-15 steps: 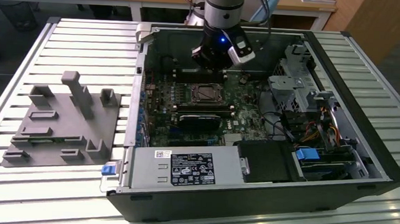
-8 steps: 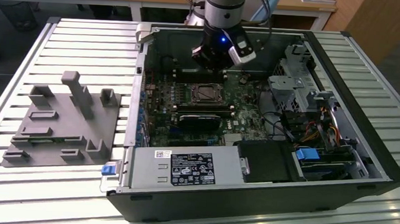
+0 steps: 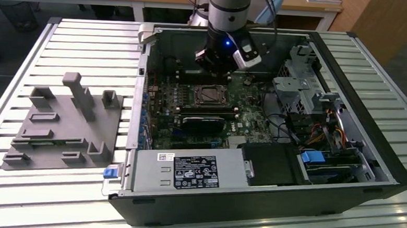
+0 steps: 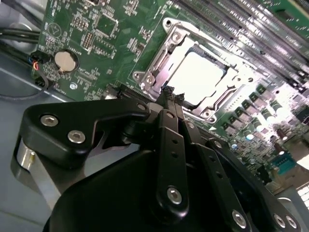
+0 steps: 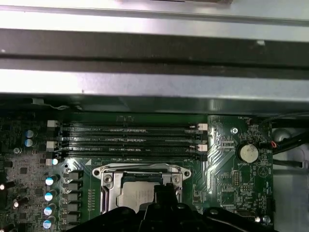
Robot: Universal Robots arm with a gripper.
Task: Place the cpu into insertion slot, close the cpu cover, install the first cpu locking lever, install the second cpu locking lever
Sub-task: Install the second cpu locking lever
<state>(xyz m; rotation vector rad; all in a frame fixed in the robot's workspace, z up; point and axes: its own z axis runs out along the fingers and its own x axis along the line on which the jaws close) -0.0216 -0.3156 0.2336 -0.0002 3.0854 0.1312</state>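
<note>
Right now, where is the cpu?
The cpu sits in the motherboard socket, framed by the cpu cover, just ahead of the claw in both wrist views, beside the memory slots.

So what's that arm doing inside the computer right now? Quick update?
Gripper shut, fingertips at the edge of the socket. Cpu seated in slot, cpu cover closed around it. Nothing blocking.

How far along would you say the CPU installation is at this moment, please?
Done: the cpu lies in the socket, and the cpu cover appears closed around it. In hand: the end effector sits at the socket's edge in the second wrist view, holding nothing visible. I cannot tell whether either locking lever is latched, so both remain unconfirmed. In the exterior view the arm hangs inside the computer case, above the socket.
</note>
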